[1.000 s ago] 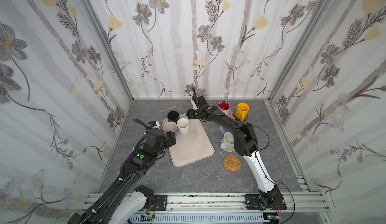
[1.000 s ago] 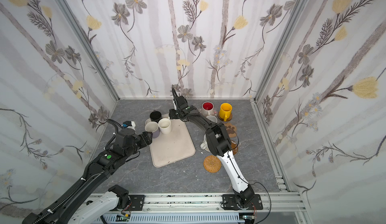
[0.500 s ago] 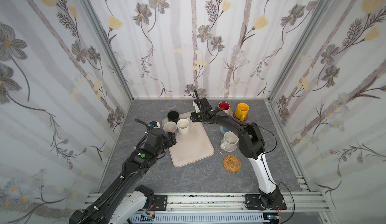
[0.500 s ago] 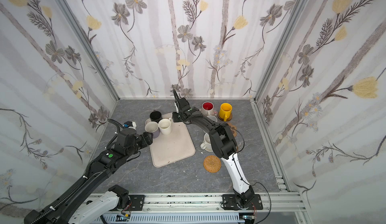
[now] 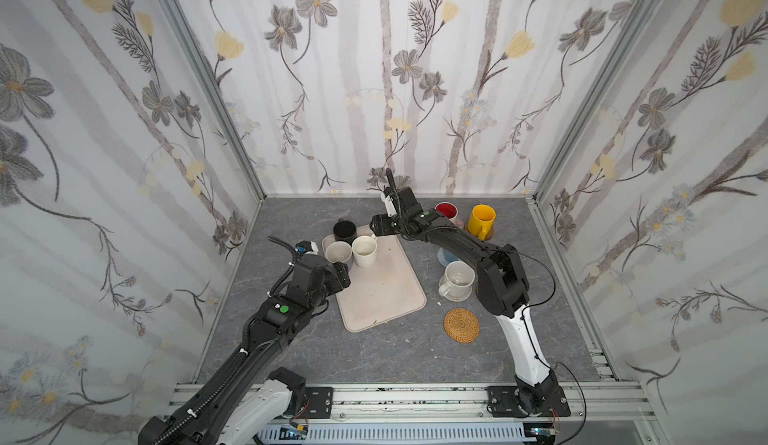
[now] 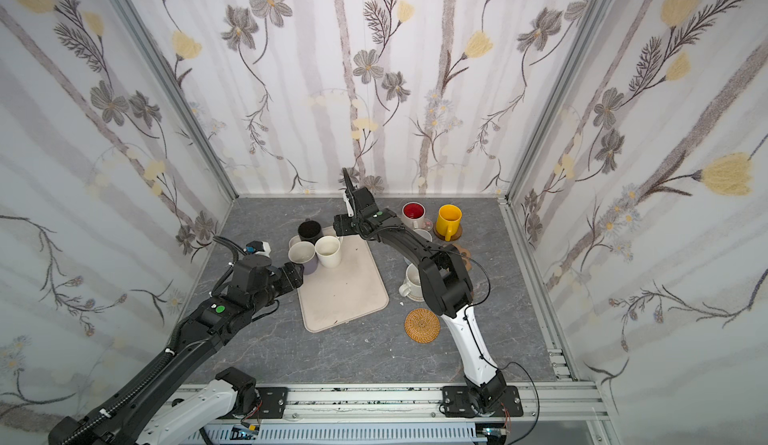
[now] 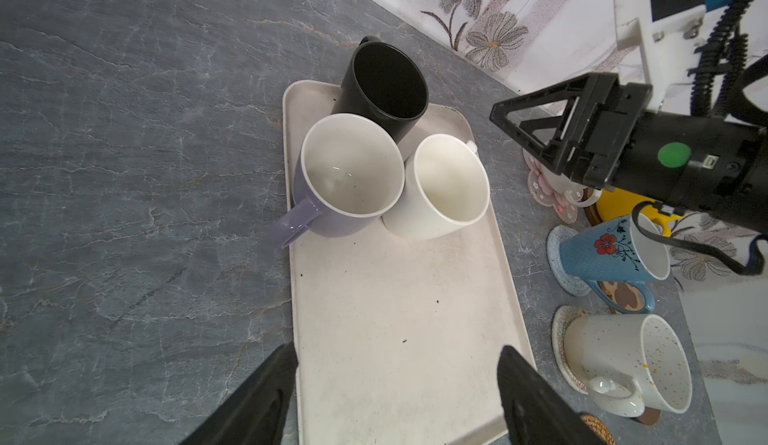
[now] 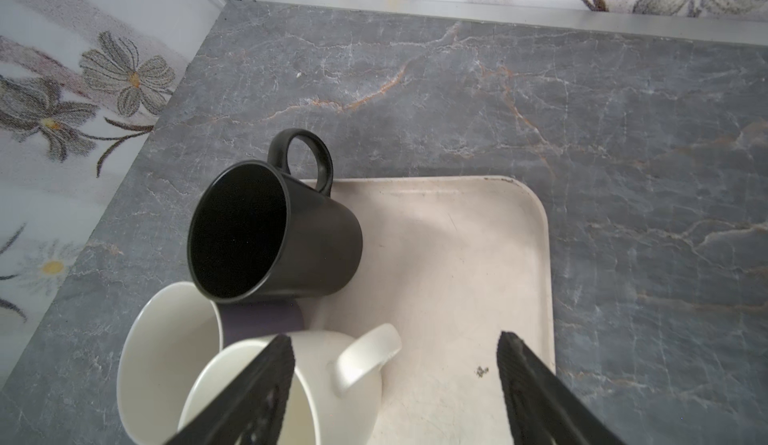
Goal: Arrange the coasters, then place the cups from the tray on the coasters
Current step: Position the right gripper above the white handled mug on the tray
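The beige tray point(image 5: 386, 293) point(image 6: 345, 293) holds three cups at its far left end: black point(image 5: 345, 230) point(image 8: 270, 235), lavender point(image 5: 337, 252) point(image 7: 345, 181) and plain cream point(image 5: 364, 251) point(image 7: 451, 185). My right gripper point(image 5: 375, 230) point(image 8: 395, 380) hangs open above the cream cup point(image 8: 291, 393), whose handle lies between the jaws. My left gripper point(image 5: 347, 271) point(image 7: 397, 380) is open and empty at the tray's left edge, near the lavender cup. To the right stand the red-inside cup point(image 5: 446, 211), yellow cup point(image 5: 481, 219), pale blue cup point(image 7: 615, 252) and speckled cup point(image 5: 457, 281) on coasters.
A tan rattan coaster point(image 5: 461, 324) lies bare near the front right. A brown paw coaster point(image 7: 623, 297) lies bare between the blue and speckled cups. The pink-flower coaster point(image 7: 544, 185) peeks out from under the red-inside cup. Walls close in the grey table point(image 5: 374, 360) on three sides.
The right arm's elbow has swung to the right, uncovering the speckled cup, and its jaws now stand wider. The left arm has not moved.
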You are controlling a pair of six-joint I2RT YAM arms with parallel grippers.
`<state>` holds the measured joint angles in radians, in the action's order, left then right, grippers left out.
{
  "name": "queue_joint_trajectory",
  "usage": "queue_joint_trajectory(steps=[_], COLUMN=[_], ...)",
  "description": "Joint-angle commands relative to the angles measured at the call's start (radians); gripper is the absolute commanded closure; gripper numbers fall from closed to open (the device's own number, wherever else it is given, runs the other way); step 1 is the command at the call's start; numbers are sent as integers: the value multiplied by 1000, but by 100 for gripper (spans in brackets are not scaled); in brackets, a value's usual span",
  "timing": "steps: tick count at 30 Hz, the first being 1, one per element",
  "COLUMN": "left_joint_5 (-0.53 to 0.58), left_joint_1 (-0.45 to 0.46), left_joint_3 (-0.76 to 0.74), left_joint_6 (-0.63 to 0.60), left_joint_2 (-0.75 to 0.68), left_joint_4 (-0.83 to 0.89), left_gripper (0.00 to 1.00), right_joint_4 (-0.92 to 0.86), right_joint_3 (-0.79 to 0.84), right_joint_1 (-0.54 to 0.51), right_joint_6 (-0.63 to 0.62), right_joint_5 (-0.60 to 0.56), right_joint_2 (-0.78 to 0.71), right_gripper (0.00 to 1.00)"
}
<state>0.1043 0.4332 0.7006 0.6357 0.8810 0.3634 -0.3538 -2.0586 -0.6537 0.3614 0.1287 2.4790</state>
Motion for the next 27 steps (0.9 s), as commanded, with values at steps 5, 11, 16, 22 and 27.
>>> queue_joint_trajectory(steps=[5,11,16,22,27], left_joint_5=[6,2,-5,-14,-17], left_joint_1=[-4,-4,-4,-4,-5], left_joint_3=[-8,-15,-22,-34,-35], left_joint_6=[-1,-5,-2,9,13], left_joint_2=[-28,-28,-40,-61,-72], left_joint_4=[-12,-12,-12,-12,-11], left_gripper=[21,21,21,21,21], right_joint_4=[1,-8,-16,-34,-79], right_joint_3=[-127,-158,-158,-158,-151], right_joint_1=[-3,-5,-3,-1,0], right_joint_6=[29,44,53,48,31], right_joint_5=[30,6,5,23,16], right_joint_2=[105,142,162,174,165], right_gripper=[24,25,30,39,46])
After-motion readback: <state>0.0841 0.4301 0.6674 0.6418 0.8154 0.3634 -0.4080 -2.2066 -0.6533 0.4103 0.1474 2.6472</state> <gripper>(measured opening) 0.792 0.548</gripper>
